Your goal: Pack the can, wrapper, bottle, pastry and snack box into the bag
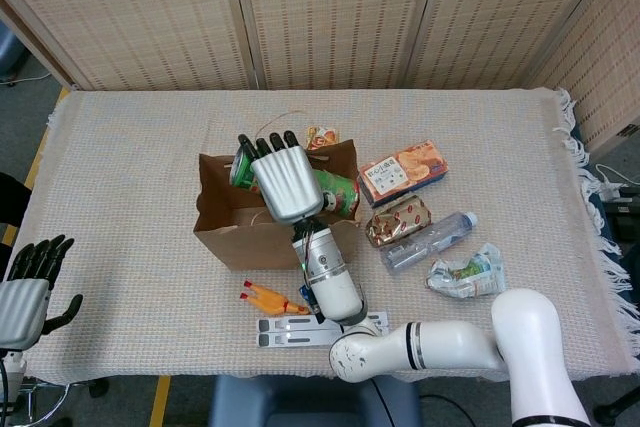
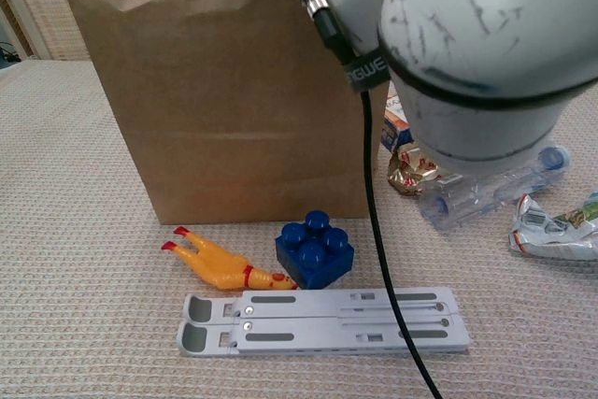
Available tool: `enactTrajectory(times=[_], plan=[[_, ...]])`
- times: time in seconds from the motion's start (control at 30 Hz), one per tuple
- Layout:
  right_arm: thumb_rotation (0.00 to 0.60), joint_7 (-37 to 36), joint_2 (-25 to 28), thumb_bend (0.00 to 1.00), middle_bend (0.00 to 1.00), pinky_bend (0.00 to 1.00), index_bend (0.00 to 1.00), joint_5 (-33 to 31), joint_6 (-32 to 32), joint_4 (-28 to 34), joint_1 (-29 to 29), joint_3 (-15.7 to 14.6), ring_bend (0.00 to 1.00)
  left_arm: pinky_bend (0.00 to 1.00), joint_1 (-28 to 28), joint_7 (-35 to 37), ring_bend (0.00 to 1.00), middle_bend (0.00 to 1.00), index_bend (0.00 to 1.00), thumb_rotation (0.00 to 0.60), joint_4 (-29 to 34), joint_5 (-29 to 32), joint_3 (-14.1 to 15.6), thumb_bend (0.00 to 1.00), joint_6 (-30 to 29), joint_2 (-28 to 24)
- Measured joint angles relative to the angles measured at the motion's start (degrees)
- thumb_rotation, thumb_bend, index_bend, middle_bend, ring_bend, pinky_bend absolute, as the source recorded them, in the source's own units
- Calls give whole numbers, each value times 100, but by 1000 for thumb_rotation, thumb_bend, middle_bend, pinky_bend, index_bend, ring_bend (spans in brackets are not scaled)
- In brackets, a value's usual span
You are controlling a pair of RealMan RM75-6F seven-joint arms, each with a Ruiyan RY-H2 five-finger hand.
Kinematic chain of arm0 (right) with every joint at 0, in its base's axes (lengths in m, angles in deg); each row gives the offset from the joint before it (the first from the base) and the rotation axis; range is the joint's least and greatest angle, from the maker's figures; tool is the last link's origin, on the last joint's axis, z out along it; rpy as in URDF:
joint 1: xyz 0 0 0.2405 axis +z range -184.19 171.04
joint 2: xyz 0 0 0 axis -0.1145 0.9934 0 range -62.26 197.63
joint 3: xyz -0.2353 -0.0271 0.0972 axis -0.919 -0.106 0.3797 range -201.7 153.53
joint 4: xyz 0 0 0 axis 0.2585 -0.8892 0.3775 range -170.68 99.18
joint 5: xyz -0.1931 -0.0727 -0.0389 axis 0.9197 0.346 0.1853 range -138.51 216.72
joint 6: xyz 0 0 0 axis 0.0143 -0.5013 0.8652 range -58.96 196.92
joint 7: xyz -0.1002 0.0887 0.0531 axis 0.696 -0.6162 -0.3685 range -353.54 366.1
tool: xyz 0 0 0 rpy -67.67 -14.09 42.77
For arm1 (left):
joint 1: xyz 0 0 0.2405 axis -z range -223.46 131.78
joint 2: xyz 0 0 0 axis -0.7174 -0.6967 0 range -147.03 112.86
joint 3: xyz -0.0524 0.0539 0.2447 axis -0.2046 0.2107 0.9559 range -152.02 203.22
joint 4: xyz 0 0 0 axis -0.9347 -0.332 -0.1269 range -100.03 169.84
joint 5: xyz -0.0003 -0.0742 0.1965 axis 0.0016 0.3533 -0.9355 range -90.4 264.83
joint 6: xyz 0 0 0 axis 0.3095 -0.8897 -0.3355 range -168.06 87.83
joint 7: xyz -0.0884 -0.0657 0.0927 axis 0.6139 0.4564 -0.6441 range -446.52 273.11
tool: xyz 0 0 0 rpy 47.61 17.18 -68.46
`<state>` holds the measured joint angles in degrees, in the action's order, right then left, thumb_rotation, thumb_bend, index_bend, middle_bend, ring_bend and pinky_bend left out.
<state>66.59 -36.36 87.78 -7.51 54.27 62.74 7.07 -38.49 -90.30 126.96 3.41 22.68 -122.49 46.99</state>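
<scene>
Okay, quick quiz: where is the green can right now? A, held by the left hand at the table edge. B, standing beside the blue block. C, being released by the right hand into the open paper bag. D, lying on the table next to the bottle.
C: in the head view the right hand is releasing the green can into the open top of the paper bag, while the left hand holds nothing at the table edge.

The bag (image 2: 234, 100) is matt brown paper, lightly creased. The right hand (image 1: 286, 183) has a smooth satin-grey shell and black fingers (image 1: 262, 145), open over a glossy green can (image 1: 335, 192). At three o'clock from the bag lie a printed cardboard snack box (image 1: 402, 170), a shiny foil-wrapped pastry (image 1: 397, 220), a clear plastic bottle (image 1: 430, 239) and a crinkled glossy wrapper (image 1: 466, 274). The tablecloth (image 1: 130, 167) is coarse woven cloth.
</scene>
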Motion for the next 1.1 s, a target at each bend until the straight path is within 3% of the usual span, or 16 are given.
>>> enactTrajectory(times=[0.3,0.6,0.7,0.87,1.0,1.1], plan=[[600,-41,466,91,187,169,0,103,-246,969,-275,-160,117,0,-2,-109,0,0,0,600,13,19,-7,357,-17,27],[600,-533,1789,91,187,167,0,844,-810,2508,-1409,-713,117,0,-14,-152,0,0,0,600,24,17,-2,357,-40,33],[600,-971,2351,91,187,162,0,1093,-1007,3008,-2013,-1034,117,0,-17,-189,0,0,0,600,35,17,-2,357,-49,39],[600,-2027,3310,90,187,147,0,1402,-1180,3429,-3135,-1878,116,0,-24,-279,0,0,0,600,50,32,-7,357,-69,60],[600,-2965,3889,90,187,145,0,1442,-1055,3316,-3897,-2661,116,0,-32,-376,0,0,0,600,69,45,-14,356,-96,91],[600,-3543,4074,91,187,143,0,1357,-723,2918,-4203,-3005,116,0,-33,-409,0,0,0,600,73,50,-18,357,-102,98]])
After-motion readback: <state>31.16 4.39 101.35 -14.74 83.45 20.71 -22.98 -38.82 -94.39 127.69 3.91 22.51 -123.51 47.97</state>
